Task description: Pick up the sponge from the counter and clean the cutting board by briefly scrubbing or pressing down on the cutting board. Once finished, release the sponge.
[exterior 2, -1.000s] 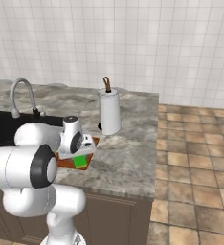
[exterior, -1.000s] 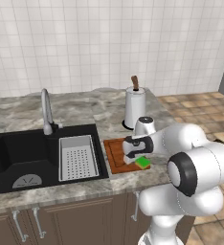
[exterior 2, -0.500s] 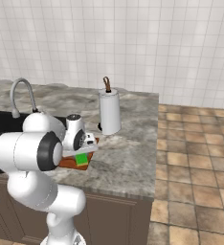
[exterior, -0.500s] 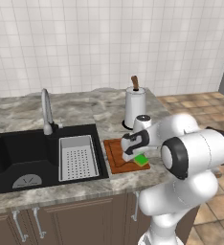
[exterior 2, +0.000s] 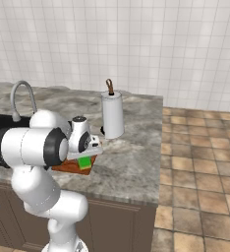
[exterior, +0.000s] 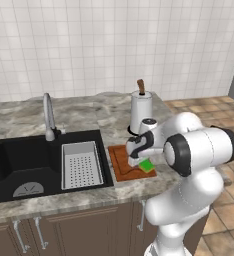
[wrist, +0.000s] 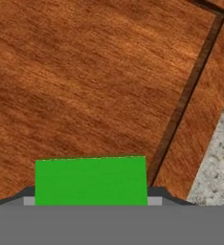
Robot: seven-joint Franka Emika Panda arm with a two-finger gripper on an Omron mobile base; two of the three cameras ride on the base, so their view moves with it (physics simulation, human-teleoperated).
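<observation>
The reddish-brown cutting board (exterior: 120,164) lies on the marbled counter (exterior: 89,112) just right of the sink. My gripper (exterior: 142,162) is low over the board's right part, shut on the green sponge (exterior: 147,166). From the right base view, the sponge (exterior 2: 85,163) sits under the hand at the cutting board's (exterior 2: 67,166) near right corner. In the hand view the sponge (wrist: 91,178) is held between the dark fingertips (wrist: 158,193), close against the cutting board (wrist: 85,86) beside its edge groove. A strip of counter (wrist: 215,162) shows at the right.
A white paper towel roll (exterior: 140,112) on a holder stands right behind the board. The black sink (exterior: 24,160) with a grey perforated tray (exterior: 80,164) and the faucet (exterior: 49,116) lies to the left. The counter's front edge runs just before the board.
The hand has shifted slightly left over the board with the sponge in it. The arm's big elbow joint has risen and turned.
</observation>
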